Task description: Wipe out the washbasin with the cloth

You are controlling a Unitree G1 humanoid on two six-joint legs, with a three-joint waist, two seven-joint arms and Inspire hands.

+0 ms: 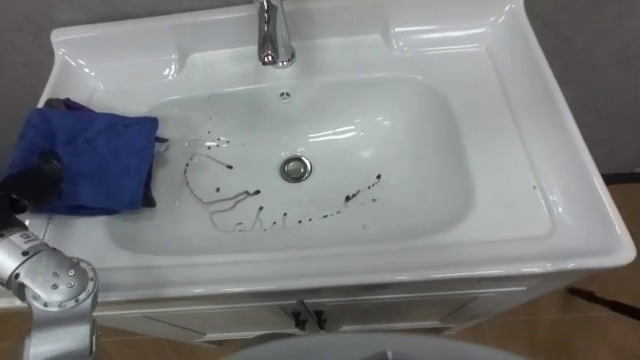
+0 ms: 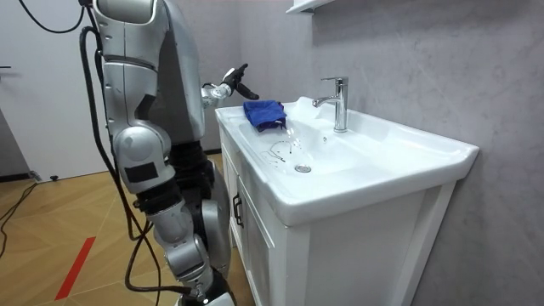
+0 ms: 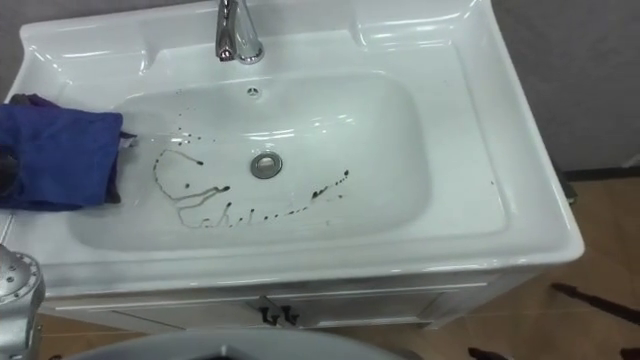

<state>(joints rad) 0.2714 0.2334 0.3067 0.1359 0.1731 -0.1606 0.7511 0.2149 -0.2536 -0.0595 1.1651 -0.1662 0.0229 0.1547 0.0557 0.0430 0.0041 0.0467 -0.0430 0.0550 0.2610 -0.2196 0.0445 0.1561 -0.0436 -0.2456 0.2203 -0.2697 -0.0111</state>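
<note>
Reaching the dirt means sweeping right: your left hand (image 1: 38, 178) sits at the outer edge of the one cloth (image 1: 95, 160) on the basin's (image 1: 510, 110) left rim, its grip impossible to tell. One trail of streaks (image 1: 240, 222) runs left-to-right across the bowl, past one drain (image 1: 295, 168).

Lighting is bright and even, falling from overhead. The white basin (image 1: 500, 150) carries glare: soft streaks on the bowl wall just beyond and right of the drain (image 1: 295, 168), and stronger patches on the deck at both far corners. The chrome faucet (image 1: 272, 35), straight behind the drain, shows hard bright reflections. Shadows are faint: a narrow dark edge under the blue cloth (image 1: 90, 160) left of the drain, and mild shading on the bowl's near wall. In the room view the cabinet front (image 2: 255, 229) below the rim sits in soft shade.
</note>
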